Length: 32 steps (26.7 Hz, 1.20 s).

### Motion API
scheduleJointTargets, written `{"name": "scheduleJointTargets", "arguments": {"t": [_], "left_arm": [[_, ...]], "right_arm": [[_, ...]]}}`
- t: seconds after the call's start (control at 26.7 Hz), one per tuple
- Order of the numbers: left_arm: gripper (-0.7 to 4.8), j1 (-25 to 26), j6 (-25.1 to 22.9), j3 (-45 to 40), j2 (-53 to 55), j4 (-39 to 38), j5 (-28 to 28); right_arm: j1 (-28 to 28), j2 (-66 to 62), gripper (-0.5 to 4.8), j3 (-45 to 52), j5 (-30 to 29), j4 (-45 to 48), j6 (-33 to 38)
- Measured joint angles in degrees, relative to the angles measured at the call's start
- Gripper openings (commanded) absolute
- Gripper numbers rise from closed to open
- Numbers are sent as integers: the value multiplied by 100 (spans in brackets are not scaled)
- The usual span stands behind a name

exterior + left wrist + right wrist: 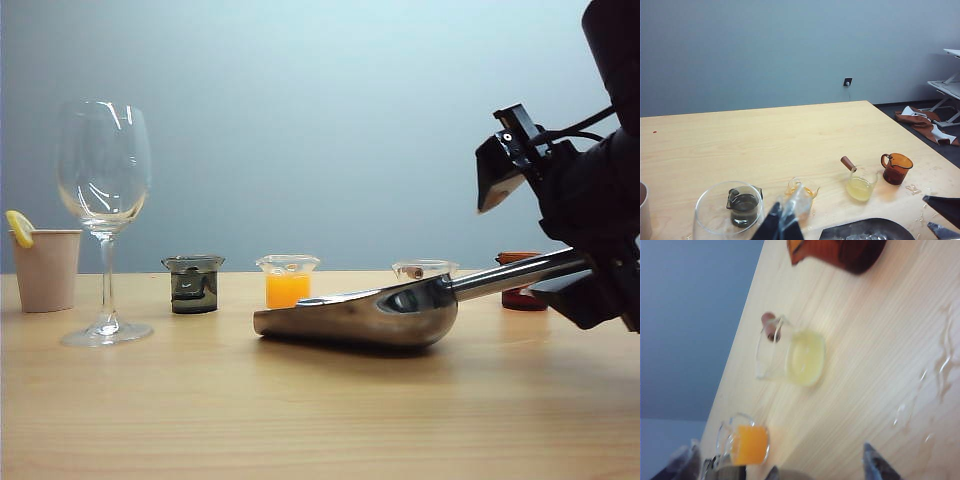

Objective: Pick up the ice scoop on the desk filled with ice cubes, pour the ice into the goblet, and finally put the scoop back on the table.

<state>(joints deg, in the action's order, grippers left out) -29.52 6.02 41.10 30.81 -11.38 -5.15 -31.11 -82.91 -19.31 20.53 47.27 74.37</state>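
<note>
Pale-grained wood table (320,420) carries my shiny steel scoop (370,315) lying mid-table, handle toward its right edge, ice (860,236) in its bowl. Near the left edge stands the tall clear goblet (104,215); small beakers (288,281) line up behind. My right gripper (820,465) hangs wide open, empty, around the handle. My left gripper (781,227): closed, held still above the table.

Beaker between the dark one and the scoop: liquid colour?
Orange liquid in that beaker, clearest in the exterior view.
</note>
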Motion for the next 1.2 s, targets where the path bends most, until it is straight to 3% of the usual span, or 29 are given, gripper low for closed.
{"name": "scheduleJointTargets", "arguments": {"t": [0.75, 1.2], "left_arm": [[-5, 0, 0, 0, 4, 0, 0], [-5, 0, 0, 0, 4, 0, -2]], "right_arm": [[175, 0, 415, 0, -549, 149, -120], [142, 0, 455, 2, -780, -61, -81]]}}
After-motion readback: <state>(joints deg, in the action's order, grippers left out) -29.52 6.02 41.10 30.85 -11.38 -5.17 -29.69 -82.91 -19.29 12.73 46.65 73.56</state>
